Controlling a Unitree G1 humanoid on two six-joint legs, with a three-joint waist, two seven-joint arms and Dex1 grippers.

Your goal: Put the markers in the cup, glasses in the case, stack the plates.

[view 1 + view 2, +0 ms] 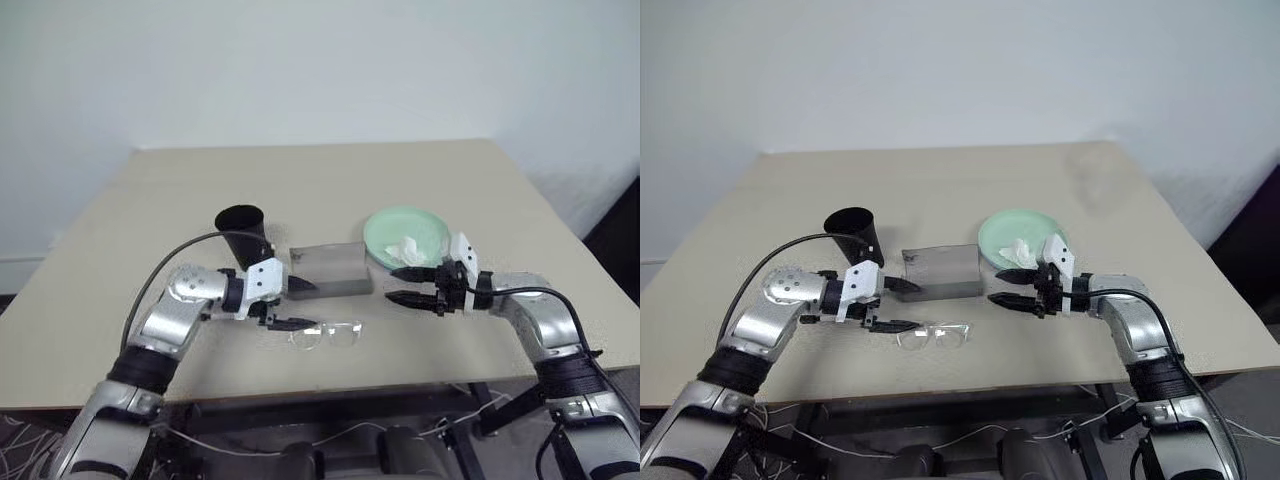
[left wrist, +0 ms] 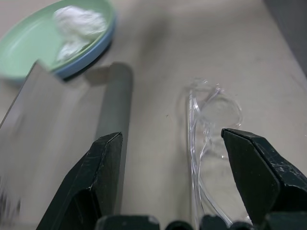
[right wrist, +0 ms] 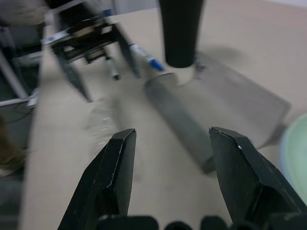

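Plates (image 1: 385, 235) look stacked at centre right, mint over blue, tissue (image 1: 408, 247) on top. Glasses (image 1: 328, 334) lie outside the open case (image 1: 330, 270); markers (image 3: 146, 57) lie beside the cup (image 1: 243, 232). Our left gripper (image 1: 283, 304) reaches spread over the glasses; our right gripper (image 1: 408, 285) hangs spread, empty.

No legible text, seemingly.
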